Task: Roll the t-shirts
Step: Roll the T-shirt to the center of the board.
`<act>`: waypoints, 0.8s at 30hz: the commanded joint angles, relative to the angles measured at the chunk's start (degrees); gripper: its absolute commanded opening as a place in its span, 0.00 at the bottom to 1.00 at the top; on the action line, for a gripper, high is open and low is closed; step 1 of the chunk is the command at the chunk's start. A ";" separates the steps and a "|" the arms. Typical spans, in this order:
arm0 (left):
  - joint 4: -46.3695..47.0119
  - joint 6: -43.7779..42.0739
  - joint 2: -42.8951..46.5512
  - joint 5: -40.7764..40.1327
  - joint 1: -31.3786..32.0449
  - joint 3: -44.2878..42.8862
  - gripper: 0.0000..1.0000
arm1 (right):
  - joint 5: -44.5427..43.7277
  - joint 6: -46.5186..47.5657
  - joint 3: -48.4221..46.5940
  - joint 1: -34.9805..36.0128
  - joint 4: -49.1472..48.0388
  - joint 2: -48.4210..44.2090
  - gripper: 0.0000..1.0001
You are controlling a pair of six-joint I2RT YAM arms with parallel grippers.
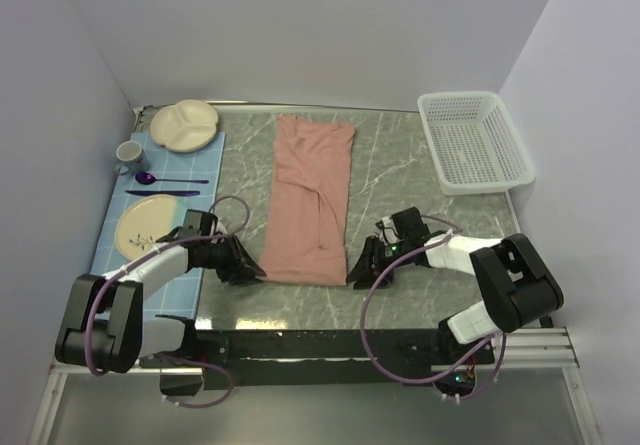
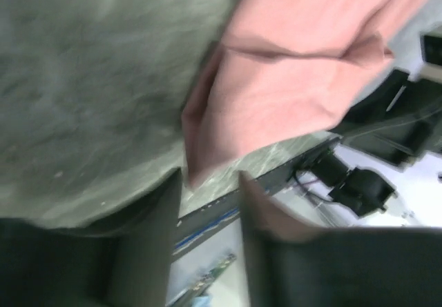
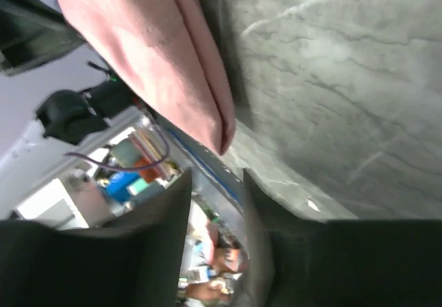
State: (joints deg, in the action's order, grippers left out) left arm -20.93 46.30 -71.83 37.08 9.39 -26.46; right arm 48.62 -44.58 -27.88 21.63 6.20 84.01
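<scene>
1. Pale plain walls (image 1: 300,25) are closing in the workspace on three sides, and I am looking down on a grey-green marbled table (image 1: 400,165) with white veining.
2. At the 10 o'clock side of the table a blue tiled placemat (image 1: 200,160) is carrying a cream divided plate (image 1: 185,125), a grey mug (image 1: 130,153), a purple spoon (image 1: 170,180) and a yellow plate (image 1: 150,223).
3. A white mesh basket (image 1: 470,95) is sitting at the 2 o'clock corner, well apart from the cloth.
4. The pink t-shirt (image 1: 310,205) is lying flat in the middle of the table, folded into a long strip running from 12 to 6 o'clock and not yet rolled.
5. My left gripper (image 1: 255,270) is resting low at the strip's 7 o'clock corner. In the wrist view its fingers (image 2: 148,238) are standing narrowly apart, with the cloth corner lying just ahead of the gap and nothing between them.
6. My right gripper (image 1: 358,275) is sitting at the 5 o'clock corner. Its fingers (image 3: 138,252) are likewise standing parted and holding nothing, with the folded hem just beyond their tips at the table's near edge.
</scene>
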 commanded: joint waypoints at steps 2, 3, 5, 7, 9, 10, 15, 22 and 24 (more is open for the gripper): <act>-7.80 -2.00 2.13 -5.18 0.63 -4.99 0.64 | -5.97 15.54 -11.28 0.17 13.28 -5.69 0.60; -10.86 -2.88 1.87 -4.57 0.54 -6.49 0.66 | -7.56 18.71 -13.41 0.08 19.41 -6.57 0.61; -14.04 -6.39 0.74 -2.37 0.54 -12.19 0.67 | -9.85 28.20 -20.50 -0.01 24.37 -8.42 0.61; -18.96 -11.38 0.47 -2.62 0.54 -19.05 0.66 | -13.98 36.70 -24.40 0.26 28.34 -10.43 0.61; -21.51 -14.12 0.46 -4.11 0.54 -24.14 0.67 | -17.92 43.05 -25.74 2.17 25.03 -14.54 0.63; -21.61 -16.92 0.55 -5.51 0.54 -25.12 0.68 | -19.86 50.74 -25.04 4.11 23.00 -16.14 0.64; -20.47 -26.41 -0.94 -8.16 0.54 -29.08 0.74 | -30.50 74.52 -10.64 16.50 2.75 -24.23 0.67; -13.36 -43.82 0.88 -16.25 0.10 -29.45 0.76 | -33.86 89.46 -0.88 26.43 -9.26 -20.55 0.71; -10.81 -50.91 3.27 -13.90 0.02 -26.30 0.77 | -34.55 92.46 1.50 28.20 -13.55 -20.72 0.74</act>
State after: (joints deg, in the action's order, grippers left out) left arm -37.08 11.88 -73.38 23.77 9.67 -55.09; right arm 17.28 36.01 -29.21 46.41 5.45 63.83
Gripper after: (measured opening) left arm 0.764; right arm 0.717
